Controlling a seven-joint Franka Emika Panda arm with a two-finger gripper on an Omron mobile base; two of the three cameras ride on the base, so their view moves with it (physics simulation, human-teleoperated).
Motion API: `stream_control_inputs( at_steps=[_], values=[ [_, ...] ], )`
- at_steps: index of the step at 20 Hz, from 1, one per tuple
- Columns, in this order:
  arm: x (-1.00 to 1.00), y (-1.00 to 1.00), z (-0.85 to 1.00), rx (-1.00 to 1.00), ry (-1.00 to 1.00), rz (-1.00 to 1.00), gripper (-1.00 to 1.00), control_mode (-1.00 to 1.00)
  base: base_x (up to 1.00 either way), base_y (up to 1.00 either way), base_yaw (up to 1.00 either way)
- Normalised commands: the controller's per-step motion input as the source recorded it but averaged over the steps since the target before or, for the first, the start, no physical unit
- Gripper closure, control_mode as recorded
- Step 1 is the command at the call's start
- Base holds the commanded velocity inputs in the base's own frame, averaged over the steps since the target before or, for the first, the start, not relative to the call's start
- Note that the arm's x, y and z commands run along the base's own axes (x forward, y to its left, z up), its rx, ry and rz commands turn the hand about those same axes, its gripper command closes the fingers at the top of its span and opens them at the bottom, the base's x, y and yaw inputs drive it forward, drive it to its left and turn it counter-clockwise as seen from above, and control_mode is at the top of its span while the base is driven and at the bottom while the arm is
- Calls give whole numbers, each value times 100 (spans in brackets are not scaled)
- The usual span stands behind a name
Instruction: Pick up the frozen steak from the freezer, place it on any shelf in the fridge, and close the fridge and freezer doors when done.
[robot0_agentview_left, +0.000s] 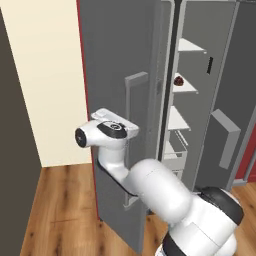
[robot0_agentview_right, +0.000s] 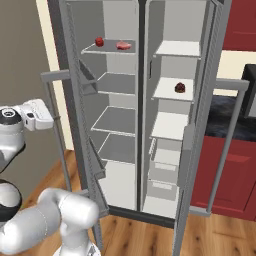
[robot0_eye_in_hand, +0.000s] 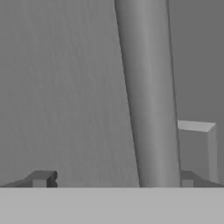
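On the top shelf (robot0_agentview_right: 107, 50) of the fridge (robot0_agentview_right: 112, 115), at 11 o'clock in the right base view, lies the frozen steak (robot0_agentview_right: 123, 45): a small, flat, irregular slab, pale pink-red. Just beside it, at its 9 o'clock, sits a bright red ball (robot0_agentview_right: 99, 42). A dark red lump (robot0_agentview_right: 180, 88) rests on a short shelf of the freezer (robot0_agentview_right: 172, 120), the narrower compartment at 3 o'clock of the fridge.

Both doors stand open. The fridge door (robot0_agentview_left: 120, 100) swings outward toward the robot, its vertical bar handle (robot0_agentview_left: 131, 140) facing the arm. The freezer door (robot0_agentview_right: 200, 130) opens at the 3 o'clock side.

The claw (robot0_eye_in_hand: 113, 179) faces the outer face of the fridge door. In the hand view the bar handle runs from 12 o'clock to 6 o'clock between the two fingertips (robot0_eye_in_hand: 41, 178), which stand apart on either side of it; the claw is spread wide and grips nothing. Contact between fingertips and handle cannot be determined.
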Motion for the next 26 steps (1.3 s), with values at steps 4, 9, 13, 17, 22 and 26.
stream_control_inputs(
  at_steps=[4,9,13,17,22,26],
  values=[
    [100,-52,0,2,2,0,-100,-100,0,0,0],
    [93,-92,-18,0,-5,4,-100,-100,0,0,0],
    [77,-100,-16,0,-8,13,-100,-100,0,0,0],
    [55,-100,-3,3,-8,19,-100,-100,0,0,0],
    [65,-100,0,5,0,17,-100,-100,0,0,0],
    [63,-100,0,5,-4,26,-100,-100,0,0,0]
  ],
)
